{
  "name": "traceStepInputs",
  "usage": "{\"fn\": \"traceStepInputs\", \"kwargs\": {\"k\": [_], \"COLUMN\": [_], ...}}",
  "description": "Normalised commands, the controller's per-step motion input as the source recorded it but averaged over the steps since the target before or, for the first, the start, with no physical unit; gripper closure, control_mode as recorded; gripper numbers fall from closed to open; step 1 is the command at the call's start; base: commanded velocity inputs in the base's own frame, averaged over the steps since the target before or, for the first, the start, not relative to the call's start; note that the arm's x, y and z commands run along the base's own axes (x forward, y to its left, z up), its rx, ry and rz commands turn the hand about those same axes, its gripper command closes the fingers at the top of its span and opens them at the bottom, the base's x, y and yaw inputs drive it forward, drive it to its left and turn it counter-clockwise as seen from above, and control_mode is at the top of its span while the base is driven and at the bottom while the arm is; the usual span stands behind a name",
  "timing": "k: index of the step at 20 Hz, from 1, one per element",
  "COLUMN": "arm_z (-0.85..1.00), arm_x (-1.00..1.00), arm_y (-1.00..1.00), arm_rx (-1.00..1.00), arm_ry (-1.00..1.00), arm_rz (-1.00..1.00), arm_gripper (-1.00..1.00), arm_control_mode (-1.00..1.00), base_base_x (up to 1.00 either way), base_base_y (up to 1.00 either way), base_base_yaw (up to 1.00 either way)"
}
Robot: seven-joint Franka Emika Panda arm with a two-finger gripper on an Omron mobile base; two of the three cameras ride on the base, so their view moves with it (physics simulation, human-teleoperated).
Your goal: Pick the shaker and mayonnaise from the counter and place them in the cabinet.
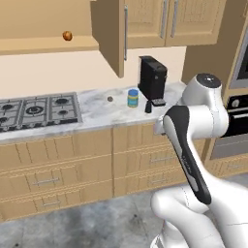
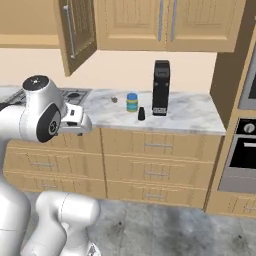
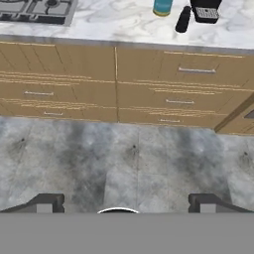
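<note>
The mayonnaise (image 1: 133, 98) is a squat jar with a blue lid, standing on the marble counter (image 1: 97, 114) left of a black coffee machine (image 1: 153, 77). The shaker (image 1: 148, 107), small and dark, stands just in front of that machine. Both also show from the right as the mayonnaise (image 2: 132, 102) and the shaker (image 2: 142, 114), and at the top of the hand view as the mayonnaise (image 3: 162, 7) and the shaker (image 3: 183, 20). The cabinet (image 1: 48, 46) hangs above with its door (image 1: 112, 38) swung open. My gripper (image 3: 126, 203) is open and empty, well back from the counter and above the floor.
A small orange-red fruit (image 1: 67, 35) lies on the cabinet shelf. A gas hob (image 1: 38, 109) takes the counter's left part, and a tiny dark thing (image 1: 110, 99) lies near the jar. Drawer fronts (image 3: 178, 99) run below. An oven (image 1: 240, 116) stands at the right.
</note>
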Motion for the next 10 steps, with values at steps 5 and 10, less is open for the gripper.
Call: {"fn": "traceStepInputs", "kwargs": {"k": [5,10], "arm_z": [0.0,0.0], "arm_x": [0.0,0.0], "arm_y": [0.0,0.0], "arm_rx": [0.0,0.0], "arm_ry": [0.0,0.0], "arm_rz": [0.0,0.0], "arm_gripper": [-1.0,-1.0], "arm_control_mode": [1.0,1.0], "base_base_x": [0.1,0.29], "base_base_y": [-0.66,-0.51], "base_base_yaw": [0.0,0.01]}}
